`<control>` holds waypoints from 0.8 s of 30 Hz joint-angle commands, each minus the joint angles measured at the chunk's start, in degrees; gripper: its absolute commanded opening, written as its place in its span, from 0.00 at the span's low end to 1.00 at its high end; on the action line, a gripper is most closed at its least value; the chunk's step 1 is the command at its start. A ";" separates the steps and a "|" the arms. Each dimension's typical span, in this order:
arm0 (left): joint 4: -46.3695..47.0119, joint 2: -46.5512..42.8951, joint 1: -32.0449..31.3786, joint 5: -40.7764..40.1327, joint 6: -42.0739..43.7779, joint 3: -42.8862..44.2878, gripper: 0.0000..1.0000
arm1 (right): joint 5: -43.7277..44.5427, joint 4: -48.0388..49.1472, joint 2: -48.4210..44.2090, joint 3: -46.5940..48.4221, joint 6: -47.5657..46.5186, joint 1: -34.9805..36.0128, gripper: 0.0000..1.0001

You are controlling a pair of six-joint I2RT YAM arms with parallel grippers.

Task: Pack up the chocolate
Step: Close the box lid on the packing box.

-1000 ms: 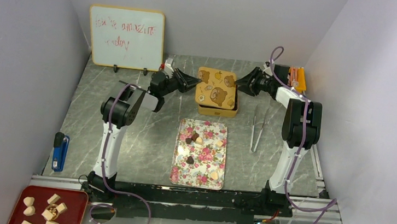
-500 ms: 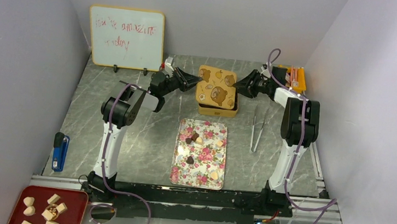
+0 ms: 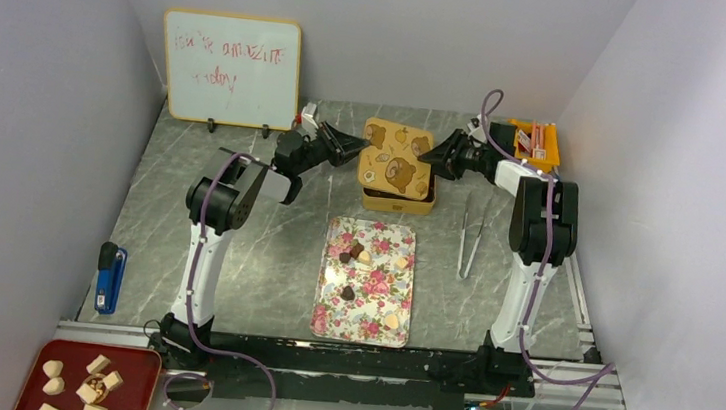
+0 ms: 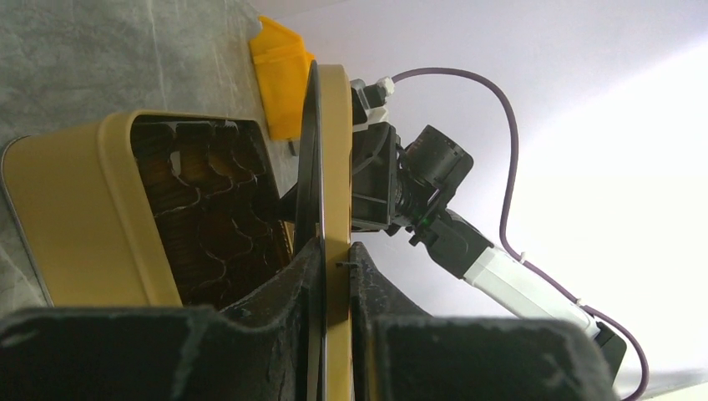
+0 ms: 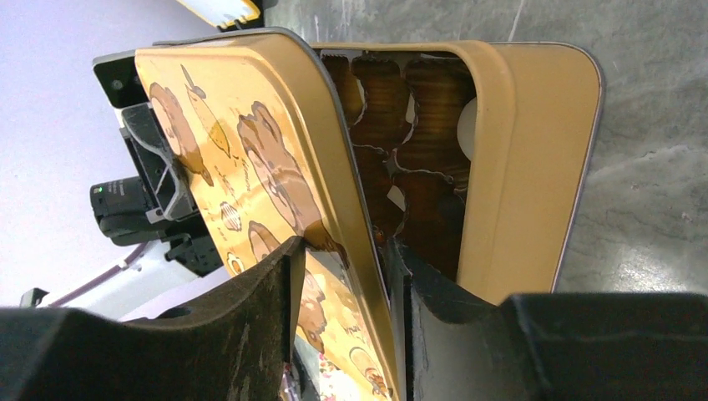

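The chocolate, several small dark, tan and cream pieces, lies on a floral tray at mid table. Behind it stands a yellow tin with brown paper cups inside. Its bear-printed lid is held tilted above the tin. My left gripper is shut on the lid's left rim. My right gripper is closing on its right rim, with the open tin behind. A pale round thing shows in one cup.
A whiteboard stands at the back left. Metal tweezers lie right of the tin. A yellow bin is at the back right. A blue tool lies at the left. A red tray with beige chunks sits near left.
My right gripper has moved a little to the left over the lid's right rim. The lid stands a little more tilted over the tin. The left gripper has barely moved.
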 commanded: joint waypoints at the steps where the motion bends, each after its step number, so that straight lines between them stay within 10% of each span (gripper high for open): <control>1: 1.74 0.43 -0.36 1.91 1.31 2.06 0.05 | -2.29 3.05 -1.02 2.61 1.00 0.25 0.42; 24: -6.70 -1.36 -0.70 3.31 5.70 2.98 0.05 | -1.90 -3.04 -4.96 6.66 0.34 0.27 0.40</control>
